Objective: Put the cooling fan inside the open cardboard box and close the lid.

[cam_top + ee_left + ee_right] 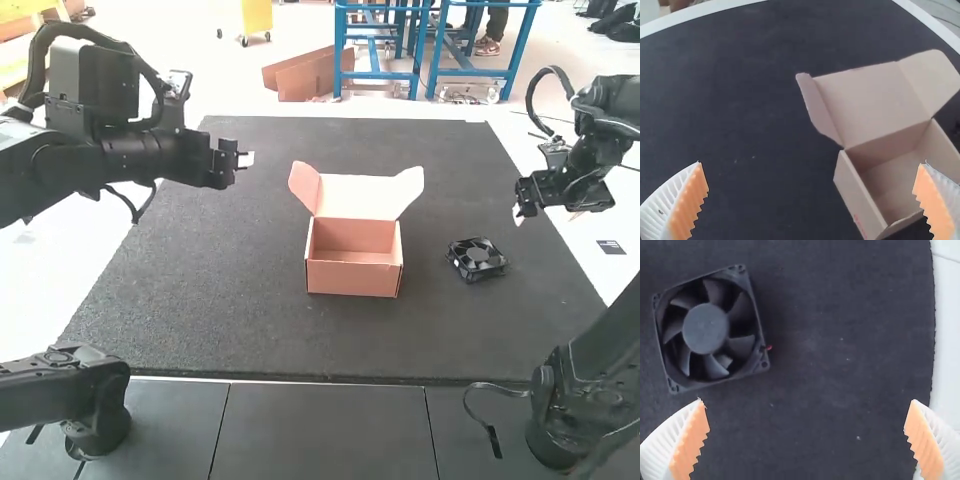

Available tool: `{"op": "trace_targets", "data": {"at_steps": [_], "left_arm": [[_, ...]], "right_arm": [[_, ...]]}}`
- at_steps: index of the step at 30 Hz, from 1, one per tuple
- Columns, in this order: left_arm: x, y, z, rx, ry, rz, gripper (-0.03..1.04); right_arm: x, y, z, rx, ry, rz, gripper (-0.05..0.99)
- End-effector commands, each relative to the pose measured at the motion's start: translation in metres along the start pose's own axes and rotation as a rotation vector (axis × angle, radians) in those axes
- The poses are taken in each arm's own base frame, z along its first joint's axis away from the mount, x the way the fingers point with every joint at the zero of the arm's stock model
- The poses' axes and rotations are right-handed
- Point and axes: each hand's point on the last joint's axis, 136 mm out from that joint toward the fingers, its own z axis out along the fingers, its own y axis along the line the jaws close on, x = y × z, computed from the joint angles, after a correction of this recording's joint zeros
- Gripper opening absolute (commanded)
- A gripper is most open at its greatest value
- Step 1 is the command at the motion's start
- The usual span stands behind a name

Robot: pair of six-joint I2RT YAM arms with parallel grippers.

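Two items on the black mat (200, 260): cardboard box (353, 258), lid standing open; cooling fan (477, 259) flat at its 3 o'clock, apart. Right gripper (521, 200) at the fan's 1 o'clock, fingers spread. Left gripper (238, 157) at the box's 10 o'clock, fingers spread.

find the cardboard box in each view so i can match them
high view: cardboard box at the middle of the black mat, lid up, cooling fan to its right.
left wrist view: box just beyond the fingers, open, on the mat.
right wrist view: aimed at the fan instead.
shared landmark: the black mat.
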Motion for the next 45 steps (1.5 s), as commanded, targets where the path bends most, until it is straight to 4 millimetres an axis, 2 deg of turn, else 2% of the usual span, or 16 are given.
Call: {"op": "trace_targets", "data": {"at_steps": [1, 5, 17, 25, 35, 45], "left_arm": [[-0.019, -0.002, -0.004, 0.007, -0.047, -0.004, 0.97], [-0.020, -0.003, -0.004, 0.009, -0.051, -0.005, 0.97], [-0.022, -0.002, -0.004, 0.007, -0.058, -0.005, 0.97], [-0.028, -0.003, -0.005, 0.008, -0.067, -0.003, 0.97], [-0.024, -0.003, -0.004, 0.012, -0.053, 0.000, 0.97], [-0.023, -0.003, 0.001, 0.011, -0.044, -0.001, 0.97]], "right_arm": [[-0.013, 0.000, 0.003, -0.041, -0.019, -0.035, 0.90], [-0.014, 0.006, 0.018, -0.081, 0.010, -0.031, 0.90], [-0.019, 0.004, 0.055, -0.102, 0.063, -0.023, 0.90], [-0.027, 0.000, 0.073, -0.110, 0.083, -0.025, 0.90], [-0.030, -0.001, 0.090, -0.121, 0.111, -0.021, 0.90], [-0.023, 0.003, 0.103, -0.134, 0.150, -0.016, 0.90]]}}
